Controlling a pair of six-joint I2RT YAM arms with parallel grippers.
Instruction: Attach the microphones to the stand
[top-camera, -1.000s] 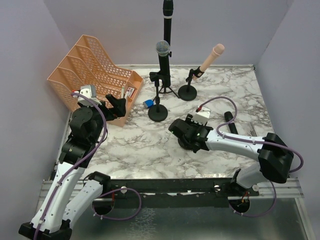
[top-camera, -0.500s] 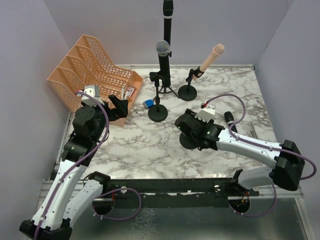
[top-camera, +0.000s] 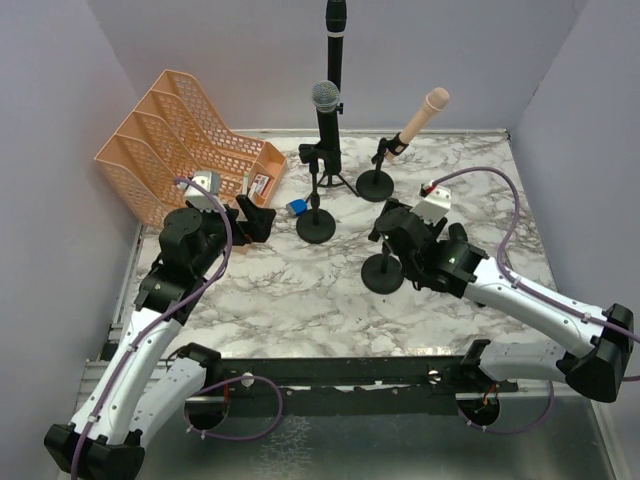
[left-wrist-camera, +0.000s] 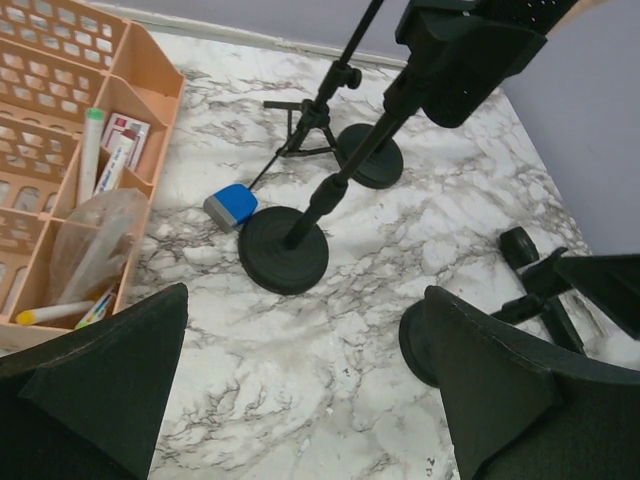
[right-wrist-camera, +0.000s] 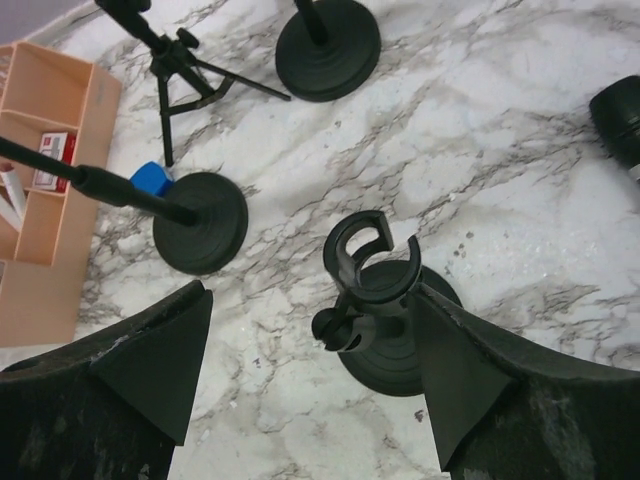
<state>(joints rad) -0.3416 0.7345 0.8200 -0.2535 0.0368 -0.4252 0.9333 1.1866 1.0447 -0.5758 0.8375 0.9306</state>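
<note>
my left gripper (left-wrist-camera: 305, 300) and right gripper (right-wrist-camera: 310, 290) gape, holding nothing. pale pink microphone (top-camera: 425, 112) tilts in its clip (top-camera: 392, 147), far right; silver-headed black microphone (top-camera: 325, 105) stands upright.

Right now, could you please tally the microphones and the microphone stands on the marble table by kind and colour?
Pale pink stick microphone: 1
Black stick microphones: 3
Black round-base stands: 3
Black tripod stand: 1
Total: 8
</note>
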